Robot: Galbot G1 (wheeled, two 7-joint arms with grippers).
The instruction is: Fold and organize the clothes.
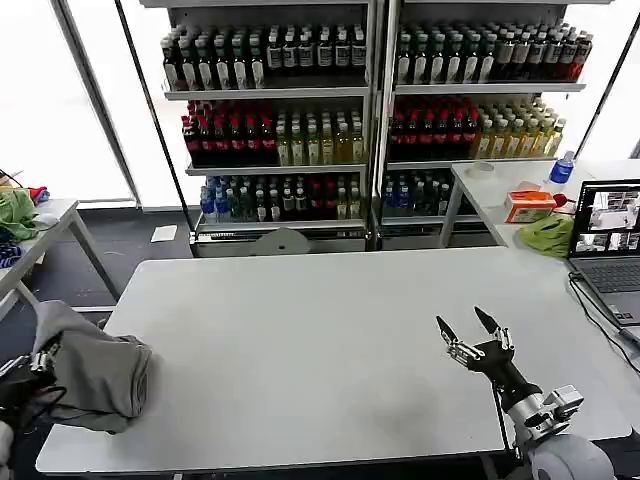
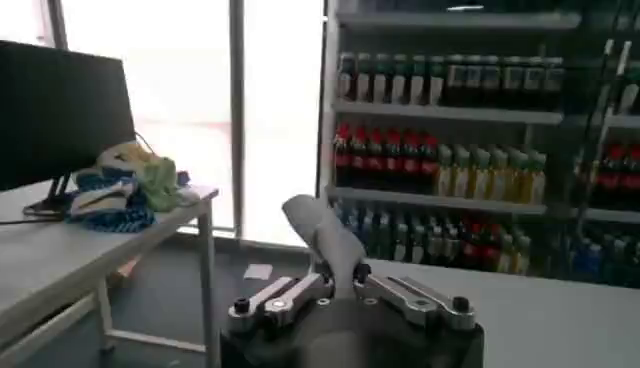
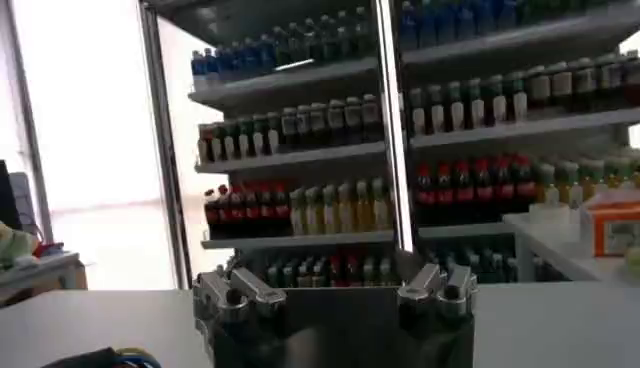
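Head view. No brand, label or other writing can be read — the bottles on the shelves (image 1: 370, 110) behind are too small to make out. A light grey shirt (image 1: 95, 375) lies folded in a layered bundle at the near left corner of the white counter (image 1: 320, 340), part of it draped over the left edge; no print or collar can be seen among the folds. The left pincer (image 1: 40, 362) sits at that edge, clenched on a fold of the shirt. The right pincer (image 1: 475, 335) hovers above the counter's near right part, its fingers spread apart and nothing between them. A laptop (image 1: 610, 250) stands at the far right edge.

Left wrist view. The left pincer (image 2: 335, 280) grips a raised tuft of the grey shirt (image 2: 325, 235) between its closed fingers; the cloth stands up plain and unmarked. A dark monitor (image 2: 60, 110) and a pile of cloths rest on a side table.

Right wrist view. The right pincer (image 3: 335, 290) is released — its two fingers stand well apart, holding nothing, above the counter (image 3: 560, 325). Bottle labels on the shelves (image 3: 400, 150) are illegible.
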